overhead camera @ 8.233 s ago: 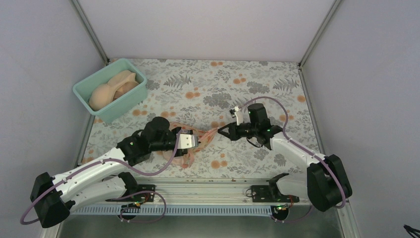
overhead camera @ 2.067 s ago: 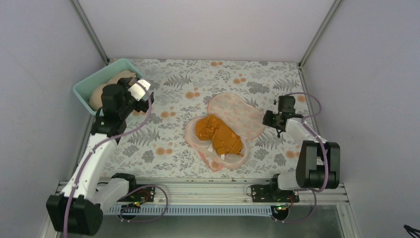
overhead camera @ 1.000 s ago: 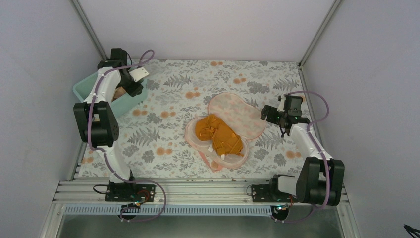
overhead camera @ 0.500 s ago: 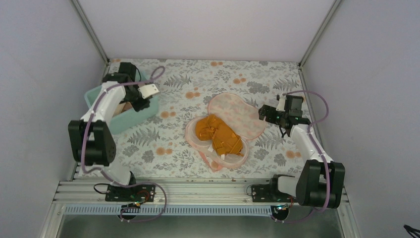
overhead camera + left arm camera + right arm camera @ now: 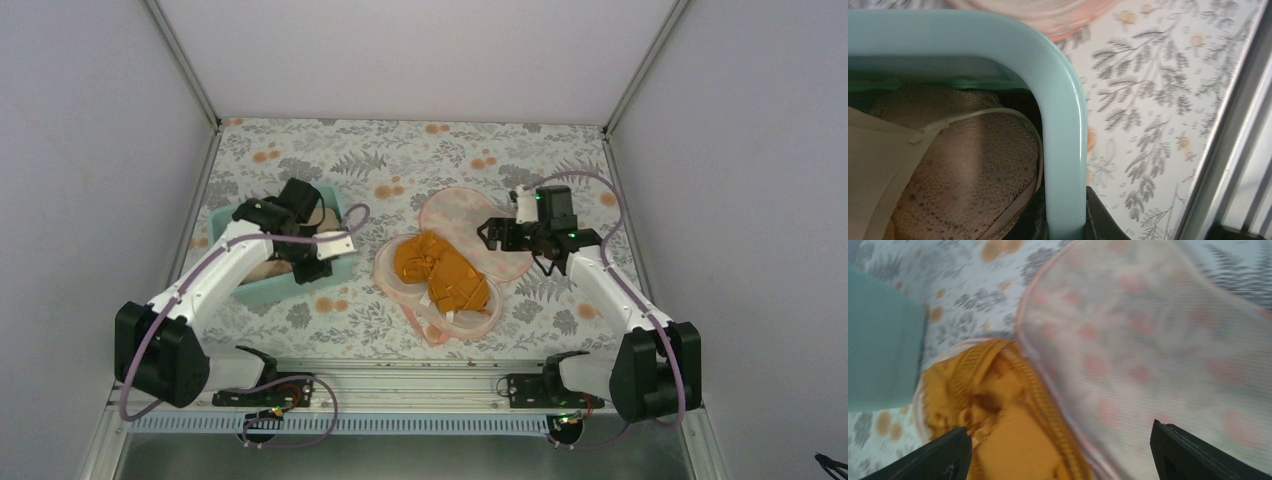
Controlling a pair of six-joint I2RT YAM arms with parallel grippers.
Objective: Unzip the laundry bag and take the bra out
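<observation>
Your left gripper (image 5: pixel 1066 225) pinches the tub (image 5: pixel 973 30) rim, right gripper (image 5: pixel 1060 432) gapes over the flap beside the bra (image 5: pixel 1013 440) in the unzipped laundry bag (image 5: pixel 1148 340).

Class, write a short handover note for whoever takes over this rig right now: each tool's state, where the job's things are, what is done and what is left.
Left tool: shut on the rim of the tub, which holds pale bras.
Right tool: open, empty, hovering over the flap of the laundry bag.
The bag: mid-table, unzipped, flap folded back.
Bra: orange, lying in the bag's open lower half, untouched.
Done: unzipping.
Left: grasp the bra and lift it out; the right tool looks nearest.
</observation>
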